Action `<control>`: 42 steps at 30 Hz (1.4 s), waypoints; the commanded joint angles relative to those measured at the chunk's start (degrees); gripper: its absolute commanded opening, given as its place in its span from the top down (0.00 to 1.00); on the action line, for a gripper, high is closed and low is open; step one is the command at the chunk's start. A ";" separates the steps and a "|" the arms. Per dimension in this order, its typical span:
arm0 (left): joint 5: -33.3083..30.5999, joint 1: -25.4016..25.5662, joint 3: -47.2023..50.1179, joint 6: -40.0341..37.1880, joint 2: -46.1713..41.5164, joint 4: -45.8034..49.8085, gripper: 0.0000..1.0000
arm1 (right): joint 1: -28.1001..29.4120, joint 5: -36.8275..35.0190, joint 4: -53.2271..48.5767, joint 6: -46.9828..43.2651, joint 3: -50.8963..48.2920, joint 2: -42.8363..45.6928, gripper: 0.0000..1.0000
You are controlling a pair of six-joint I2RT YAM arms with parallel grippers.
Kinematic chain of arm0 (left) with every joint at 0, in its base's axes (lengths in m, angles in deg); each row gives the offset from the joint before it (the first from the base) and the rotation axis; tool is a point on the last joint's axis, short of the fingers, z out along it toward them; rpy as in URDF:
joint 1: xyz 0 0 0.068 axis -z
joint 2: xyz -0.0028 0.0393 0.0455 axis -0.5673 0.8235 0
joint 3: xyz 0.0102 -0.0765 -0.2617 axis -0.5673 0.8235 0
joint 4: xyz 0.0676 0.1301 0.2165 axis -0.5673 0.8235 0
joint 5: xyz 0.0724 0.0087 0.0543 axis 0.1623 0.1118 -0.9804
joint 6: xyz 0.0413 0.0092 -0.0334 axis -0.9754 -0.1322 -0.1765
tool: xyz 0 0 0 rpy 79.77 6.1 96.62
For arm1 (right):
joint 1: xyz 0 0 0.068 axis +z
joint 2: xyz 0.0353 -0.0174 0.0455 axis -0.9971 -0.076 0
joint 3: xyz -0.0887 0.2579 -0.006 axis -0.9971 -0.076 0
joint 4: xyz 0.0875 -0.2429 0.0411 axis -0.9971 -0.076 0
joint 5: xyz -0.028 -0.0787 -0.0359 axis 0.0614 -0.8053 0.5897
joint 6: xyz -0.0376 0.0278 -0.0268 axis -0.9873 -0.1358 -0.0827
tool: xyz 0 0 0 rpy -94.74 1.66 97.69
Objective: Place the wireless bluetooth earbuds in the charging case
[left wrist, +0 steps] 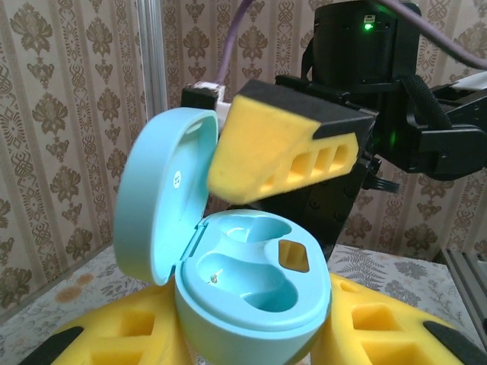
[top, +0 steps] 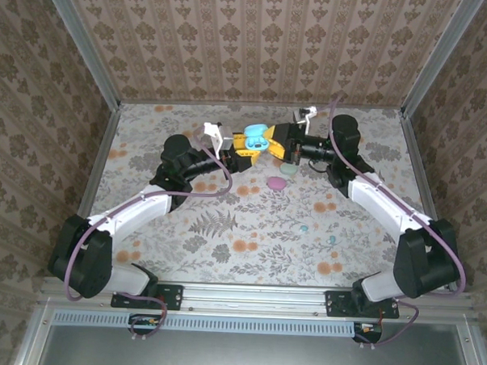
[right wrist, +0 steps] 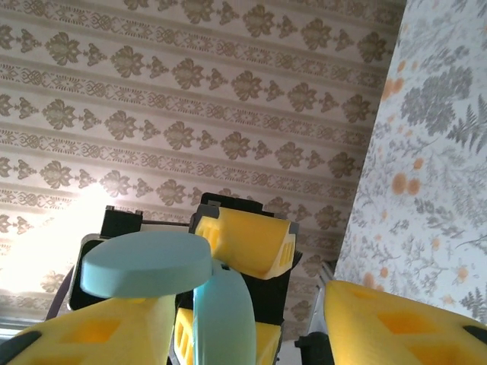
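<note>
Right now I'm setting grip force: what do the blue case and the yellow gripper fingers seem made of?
Case: hard moulded plastic with a smooth satin finish, going by the soft highlights on lid and wells. Gripper fingers: matte yellow with hollow rectangular cells, likely printed plastic or a rubbery material; the look leaves open which.

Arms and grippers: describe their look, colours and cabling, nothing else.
Both the left arm and right arm have white links, black joints and a purple cable looping alongside. The left gripper and right gripper carry blocky yellow fingers with cut-out windows and black toward the base; a green light glows on the right's black body.
</note>
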 commanded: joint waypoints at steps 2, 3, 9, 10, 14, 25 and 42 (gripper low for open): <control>0.72 0.26 0.52 -0.60 -1.11 -1.17 0.66 | -1.09 -2.10 -6.45 -6.66 0.09 5.69 0.41; 0.65 0.25 0.60 -0.64 -1.14 -1.19 0.66 | -1.53 -2.33 -7.50 -7.77 0.05 6.45 0.41; 0.60 0.17 0.97 -0.58 -1.38 -1.18 0.66 | -4.53 -12.34 -22.35 -18.63 -2.24 14.84 0.42; 0.60 0.21 1.05 -0.52 -1.42 -1.18 0.67 | -5.14 -14.40 -25.69 -20.51 -2.48 16.07 0.43; 0.61 0.16 1.32 -0.49 -1.69 -1.18 0.66 | -6.79 -27.14 -46.33 -29.03 -1.90 19.40 0.50; 0.55 0.00 1.29 -0.29 -1.38 -1.61 0.67 | -7.21 -34.21 -69.70 -36.01 -5.13 13.54 0.60; 0.57 -0.27 1.68 0.04 -1.97 -2.48 0.67 | -4.42 -32.07 -64.52 -24.63 -18.33 9.51 0.56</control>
